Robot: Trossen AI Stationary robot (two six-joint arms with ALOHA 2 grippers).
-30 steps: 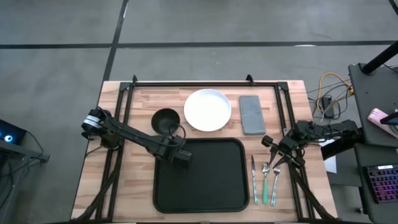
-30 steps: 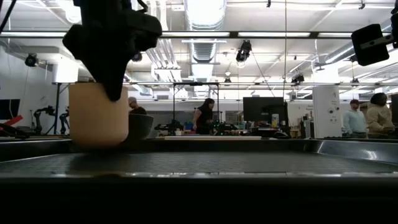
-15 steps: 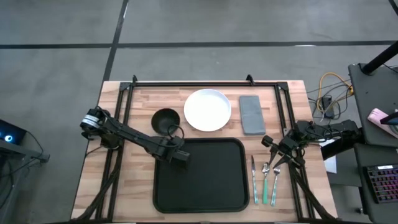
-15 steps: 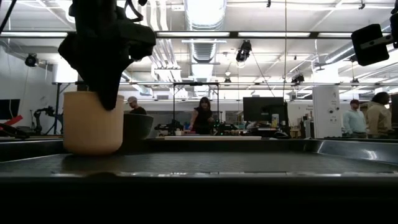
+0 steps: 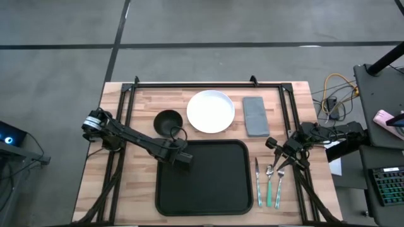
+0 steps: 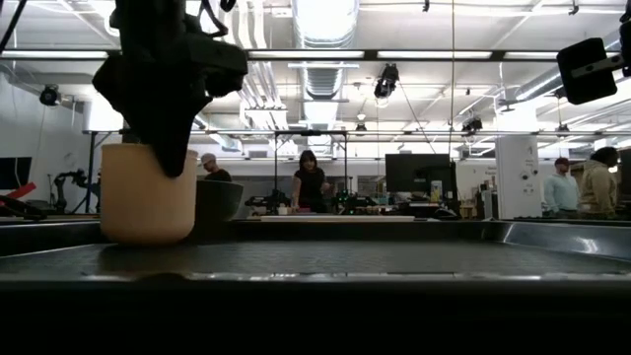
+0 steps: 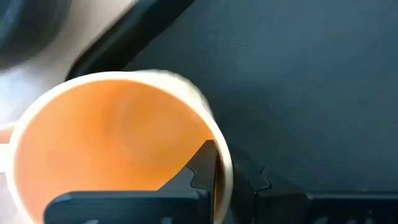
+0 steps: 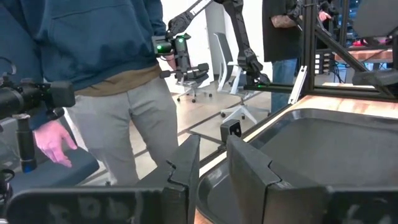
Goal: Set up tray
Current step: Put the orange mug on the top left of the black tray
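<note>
My left jaws [image 5: 181,158] grip the wall of a tan cup [image 6: 148,193], one finger inside it, and the cup's base sits on the tray [image 5: 214,189] at its far left corner. The tray lies at the near middle of the bench [image 5: 139,110]. I judge this the first item placed: the dark bowl [image 5: 168,122], white plate [image 5: 211,111], grey napkin [image 5: 255,115] and cutlery [image 5: 269,183] remain outside. My right jaws [image 5: 282,157] wait over the cutlery, a narrow gap between them, empty. From above my arm hides the cup; the low view shows it.

You see a grey floor [image 5: 208,22] crossed by dark seams at the frame's top. Ceiling ducts [image 6: 320,74] and lights fill the low view's upper half; people [image 6: 308,185] stand at benches mid-frame.
</note>
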